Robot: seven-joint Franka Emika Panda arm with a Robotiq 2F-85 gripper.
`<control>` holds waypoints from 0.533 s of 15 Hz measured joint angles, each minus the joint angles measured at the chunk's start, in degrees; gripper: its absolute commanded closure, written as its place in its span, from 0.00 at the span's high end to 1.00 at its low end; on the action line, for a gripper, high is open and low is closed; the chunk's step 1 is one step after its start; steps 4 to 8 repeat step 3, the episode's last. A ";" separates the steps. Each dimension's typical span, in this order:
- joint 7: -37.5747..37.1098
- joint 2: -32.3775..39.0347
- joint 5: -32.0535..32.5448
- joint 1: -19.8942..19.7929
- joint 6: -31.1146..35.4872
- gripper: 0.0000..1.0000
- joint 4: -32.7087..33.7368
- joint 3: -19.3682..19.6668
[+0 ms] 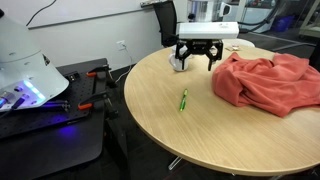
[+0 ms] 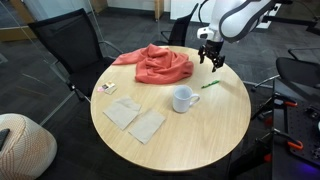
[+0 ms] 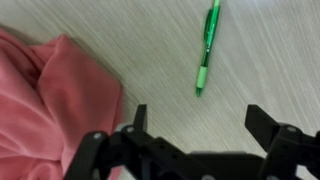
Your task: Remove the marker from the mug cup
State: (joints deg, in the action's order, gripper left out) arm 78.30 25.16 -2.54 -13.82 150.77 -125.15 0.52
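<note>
The green marker lies flat on the round wooden table. It also shows in an exterior view and in the wrist view. The white mug stands upright on the table with its handle to one side, apart from the marker; in an exterior view it is partly hidden behind the gripper. My gripper hangs above the table, open and empty, between the mug and the red cloth. In the wrist view its two fingers are wide apart over bare table, the marker beyond them.
A crumpled red cloth lies on the table, also in an exterior view and in the wrist view. Two paper napkins and a small card lie on the table. Black chairs stand around it.
</note>
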 measured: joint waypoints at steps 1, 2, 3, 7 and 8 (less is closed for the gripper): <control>0.00 -0.94 0.00 0.03 0.00 1.00 -0.13 -0.28; 0.00 -1.40 0.00 0.05 -0.06 1.00 -0.12 -0.42; 0.00 -1.33 0.00 0.05 -0.06 1.00 -0.13 -0.44; 0.00 -1.33 0.00 0.05 -0.06 1.00 -0.13 -0.44; 0.00 -1.33 0.00 0.05 -0.06 1.00 -0.13 -0.44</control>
